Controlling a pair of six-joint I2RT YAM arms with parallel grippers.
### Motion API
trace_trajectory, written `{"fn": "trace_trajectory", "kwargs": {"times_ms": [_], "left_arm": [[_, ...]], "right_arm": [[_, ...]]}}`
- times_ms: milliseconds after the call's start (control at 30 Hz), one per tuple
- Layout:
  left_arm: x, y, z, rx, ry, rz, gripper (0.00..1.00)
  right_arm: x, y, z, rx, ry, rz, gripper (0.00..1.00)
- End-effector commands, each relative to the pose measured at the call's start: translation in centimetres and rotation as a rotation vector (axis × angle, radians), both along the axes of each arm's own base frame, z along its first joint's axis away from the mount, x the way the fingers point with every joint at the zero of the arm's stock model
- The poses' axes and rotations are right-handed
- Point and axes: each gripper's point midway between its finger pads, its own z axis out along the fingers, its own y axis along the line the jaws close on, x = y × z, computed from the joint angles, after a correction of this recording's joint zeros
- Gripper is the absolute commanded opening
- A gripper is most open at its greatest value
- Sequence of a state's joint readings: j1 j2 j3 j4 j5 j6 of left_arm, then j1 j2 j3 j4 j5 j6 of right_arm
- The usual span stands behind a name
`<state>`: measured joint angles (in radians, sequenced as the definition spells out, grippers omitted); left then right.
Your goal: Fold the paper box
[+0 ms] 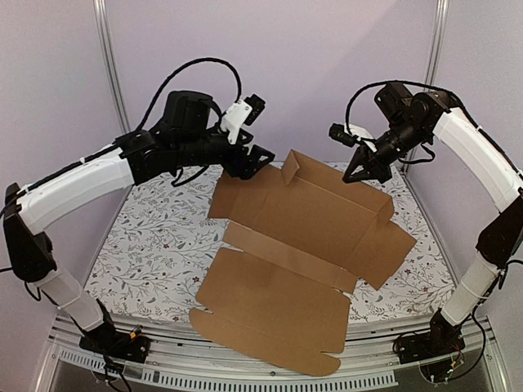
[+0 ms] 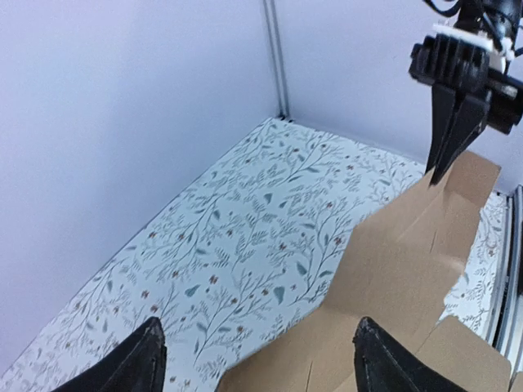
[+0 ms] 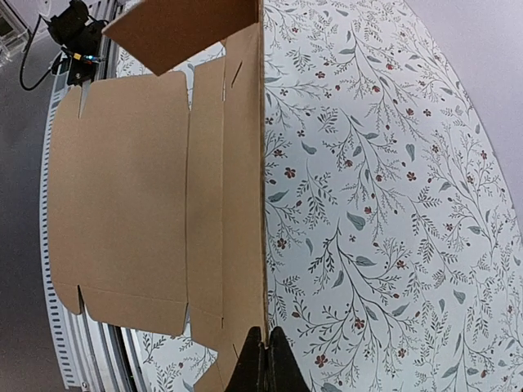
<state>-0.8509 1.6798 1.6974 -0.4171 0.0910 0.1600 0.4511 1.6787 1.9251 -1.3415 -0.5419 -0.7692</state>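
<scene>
The paper box [image 1: 286, 278] lies across the middle of the table [image 1: 155, 237] as a brown cardboard sheet that is mostly unfolded. Its largest panel, with rounded tabs, reaches past the table's near edge and hangs over the metal rail [image 1: 163, 347] there. Farther in on the table come a narrow strip and then a wide panel. At the table's far side the panels are partly raised, with a small flap standing at the far left corner of the sheet and another turned up at its right end.

The left claw [image 1: 257, 155] hangs over the far left part of the table, just beside that standing flap. In its own wrist view the left claw [image 2: 257, 359] is open, with both fingertips spread wide. Only the flowered table [image 2: 245, 245] and an edge of the paper box [image 2: 392, 269] show between them, and it holds nothing.

The right claw [image 1: 353, 177] points down over the far right part of the table, and its fingers are pressed together. Seen from the left wrist, the right claw [image 2: 437, 171] has its tips at the top edge of a raised panel. In the right wrist view the right claw [image 3: 261, 359] sits at the end of a wall of the paper box [image 3: 122, 204] that stands upright and shows edge-on, with the table [image 3: 392, 204] to one side. I cannot tell whether the cardboard is pinched between the tips.
</scene>
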Motion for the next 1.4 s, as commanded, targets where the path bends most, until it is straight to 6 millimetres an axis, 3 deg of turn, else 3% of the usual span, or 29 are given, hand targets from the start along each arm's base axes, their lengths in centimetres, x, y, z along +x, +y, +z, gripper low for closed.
{"fn": "trace_trajectory", "kwargs": {"times_ms": [0,167,233,367,700,800,900,1000,1200,1367], "left_arm": [[-0.6,9.0,1.7,-0.210,-0.050,0.391,0.84],[-2.7,13.6,-6.3,-0.171,0.084,0.513,0.88],[-3.0,14.1,-9.7,-0.163,0.165,0.541,0.88],[-2.4,14.4,-13.1,-0.193,0.297,0.637,0.88],[-2.3,13.2,-16.6,-0.218,0.389,0.583,0.88],[-1.3,13.9,-17.7,-0.236,0.387,0.595,0.87],[-0.2,14.3,-18.8,-0.283,0.398,0.574,0.80],[0.7,13.0,-19.0,-0.334,0.416,0.474,0.76],[1.2,9.7,-19.4,-0.330,0.491,0.337,0.76],[1.0,8.3,-19.0,-0.383,0.503,0.256,0.63]], "right_arm": [[0.4,-0.2,0.4,-0.005,-0.013,-0.040,0.00],[0.9,-0.3,0.6,0.002,-0.012,-0.087,0.00],[1.2,-0.2,0.8,0.009,-0.014,-0.109,0.00],[2.0,-0.5,0.9,0.003,-0.026,-0.163,0.00],[1.9,-0.7,1.2,0.007,-0.014,-0.191,0.00],[1.6,-0.4,1.8,0.033,-0.005,-0.186,0.00],[1.9,-0.3,2.5,0.050,-0.012,-0.208,0.00],[2.4,-0.4,3.3,0.071,-0.011,-0.246,0.00],[2.7,-0.5,3.6,0.069,-0.015,-0.269,0.00],[2.6,-0.7,3.7,0.072,-0.020,-0.272,0.00]]}}
